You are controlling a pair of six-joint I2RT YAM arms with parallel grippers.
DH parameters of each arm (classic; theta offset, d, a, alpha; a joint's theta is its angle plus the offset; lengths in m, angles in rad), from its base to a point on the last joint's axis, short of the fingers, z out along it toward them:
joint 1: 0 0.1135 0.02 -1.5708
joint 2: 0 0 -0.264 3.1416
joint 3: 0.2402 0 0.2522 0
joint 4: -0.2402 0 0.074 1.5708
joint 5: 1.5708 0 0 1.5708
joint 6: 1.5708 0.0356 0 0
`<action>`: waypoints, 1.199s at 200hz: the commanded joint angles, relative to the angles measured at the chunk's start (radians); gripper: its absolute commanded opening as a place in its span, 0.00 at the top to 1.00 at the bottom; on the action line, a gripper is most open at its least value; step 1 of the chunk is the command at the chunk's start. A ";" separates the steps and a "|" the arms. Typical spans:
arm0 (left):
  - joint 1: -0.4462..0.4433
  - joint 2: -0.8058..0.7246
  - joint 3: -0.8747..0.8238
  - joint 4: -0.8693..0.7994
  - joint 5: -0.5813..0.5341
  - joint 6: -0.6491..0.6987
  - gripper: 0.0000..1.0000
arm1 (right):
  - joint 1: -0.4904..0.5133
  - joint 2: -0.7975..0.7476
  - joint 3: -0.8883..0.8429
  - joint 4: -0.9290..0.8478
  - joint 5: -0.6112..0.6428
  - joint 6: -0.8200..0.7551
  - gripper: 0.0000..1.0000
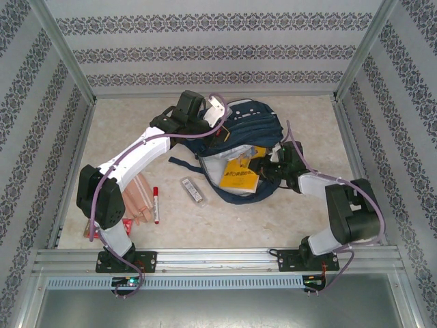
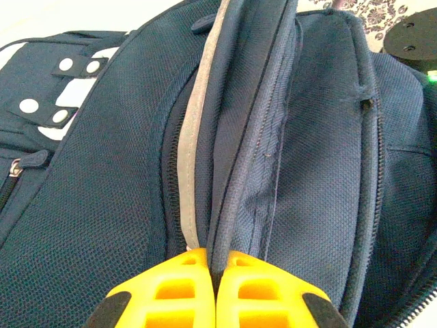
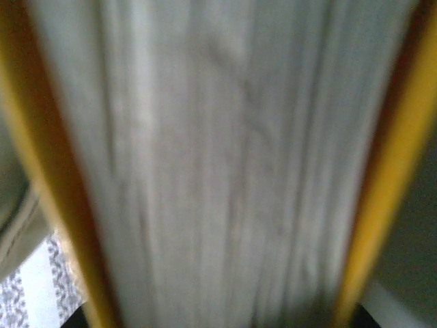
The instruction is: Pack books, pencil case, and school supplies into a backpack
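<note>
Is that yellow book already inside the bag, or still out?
Partly in: the book lies in the open backpack, cover showing, right tool gripping it.

We are looking at a pale, marbled beige tabletop (image 1: 225,225) lying inside a booth. Panels papered in bands of dark floral pattern are enclosing it: the back wall (image 1: 218,48), the left wall (image 1: 31,123) and the right wall (image 1: 403,102). Aluminium posts (image 1: 66,55) are rising at the back corners. An aluminium rail (image 1: 218,258) is running along the near edge, with a slotted strip (image 1: 218,281) and then a grey sheet (image 1: 218,307) lying in front of it. The left wrist view is catching the same wallpaper (image 2: 372,10) at its top right. In the right wrist view it is showing as a blurred wallpaper patch (image 3: 24,290) at the lower left.
</note>
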 commanded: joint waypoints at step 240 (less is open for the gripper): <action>0.035 -0.083 0.008 0.067 0.096 0.050 1.00 | 0.065 0.081 0.159 -0.199 0.410 -0.016 0.41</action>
